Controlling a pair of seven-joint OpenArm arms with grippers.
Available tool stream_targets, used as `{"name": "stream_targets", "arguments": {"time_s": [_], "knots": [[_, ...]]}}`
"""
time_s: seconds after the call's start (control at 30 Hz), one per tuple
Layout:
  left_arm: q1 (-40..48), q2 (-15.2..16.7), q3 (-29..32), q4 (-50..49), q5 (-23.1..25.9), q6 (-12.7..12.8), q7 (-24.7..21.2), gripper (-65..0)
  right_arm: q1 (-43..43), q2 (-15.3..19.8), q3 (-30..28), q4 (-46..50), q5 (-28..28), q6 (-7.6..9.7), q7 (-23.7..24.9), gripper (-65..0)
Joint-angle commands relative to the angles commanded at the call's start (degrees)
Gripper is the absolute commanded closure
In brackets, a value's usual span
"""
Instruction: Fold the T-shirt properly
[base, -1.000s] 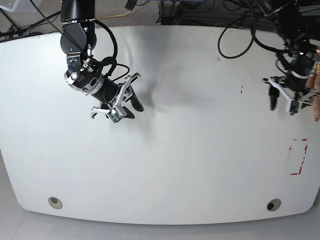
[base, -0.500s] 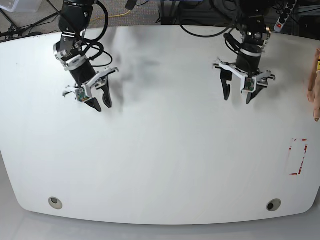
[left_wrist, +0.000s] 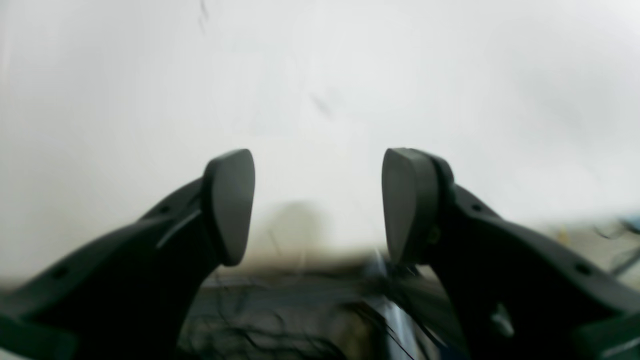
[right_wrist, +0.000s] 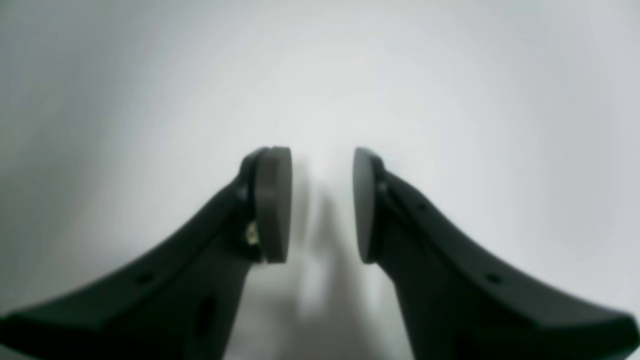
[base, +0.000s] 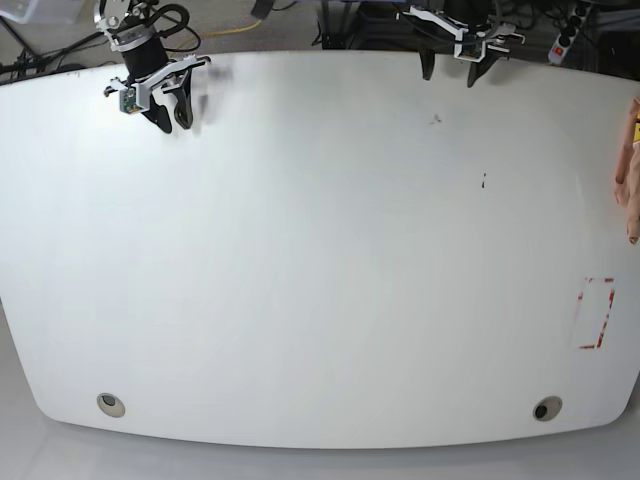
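Only a narrow peach strip of the T-shirt (base: 630, 170), with a small yellow mark, shows at the far right edge of the base view; the rest is out of view. My left gripper (base: 450, 68) is at the back edge of the white table (base: 320, 280), right of centre. It is open and empty in the left wrist view (left_wrist: 317, 205). My right gripper (base: 172, 112) is at the back left corner. It is open and empty, with a narrower gap, in the right wrist view (right_wrist: 322, 205). Both grippers are far from the cloth.
A red taped rectangle outline (base: 597, 313) marks the table at the right. Two round holes (base: 111, 404) (base: 546, 409) sit near the front edge. Small dark specks (base: 484, 181) lie right of centre. Cables and gear lie behind the back edge.
Both arms have drawn back from over the table to its back edge: the right arm to the back left corner, the left arm to the back, right of centre. Both stayed open.
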Motion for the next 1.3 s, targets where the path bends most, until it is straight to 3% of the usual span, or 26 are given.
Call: {"name": "stream_targets", "arguments": {"time_s": [0.23, 0.43, 0.57, 0.7, 0.8, 1.0, 1.3], "knots": [[10.0, 0.4, -0.2, -0.3, 0.0, 0.0, -2.0, -36.5, -12.1, -0.1, 0.0, -0.2, 5.5, 0.00, 0.7, -18.7], [11.8, -3.5, -1.8, -8.0, -1.9, 0.0, -2.0, -36.5, -20.0, -2.0, -0.4, -3.9, 5.6, 0.53, 1.2, -18.7], [7.3, -6.6, -2.3, -16.4, -7.6, -0.1, -2.0, -36.5, -20.0, -2.5, -0.4, -11.3, 4.2, 0.62, 1.5, -18.7], [1.5, -9.0, -0.5, -26.1, -5.3, 0.0, -2.0, -36.5, -15.9, -2.1, -3.8, -22.9, 1.6, 0.18, 6.1, -18.7], [-3.1, -8.9, -0.3, -31.7, -3.1, 0.1, -1.8, -36.5, -12.3, -0.3, -6.3, -30.7, -1.1, -0.35, 9.2, -18.7], [-15.5, -8.6, -0.4, -50.2, 1.6, 0.1, -1.8, -36.5, -2.5, 0.3, -10.6, -46.8, -7.2, -6.77, 13.3, -18.5], [-35.3, -9.0, -0.6, -83.8, 1.2, -0.2, -1.9, -36.5, 10.1, 0.1, -13.0, -61.8, -13.3, -12.13, 12.9, -18.5]]}}
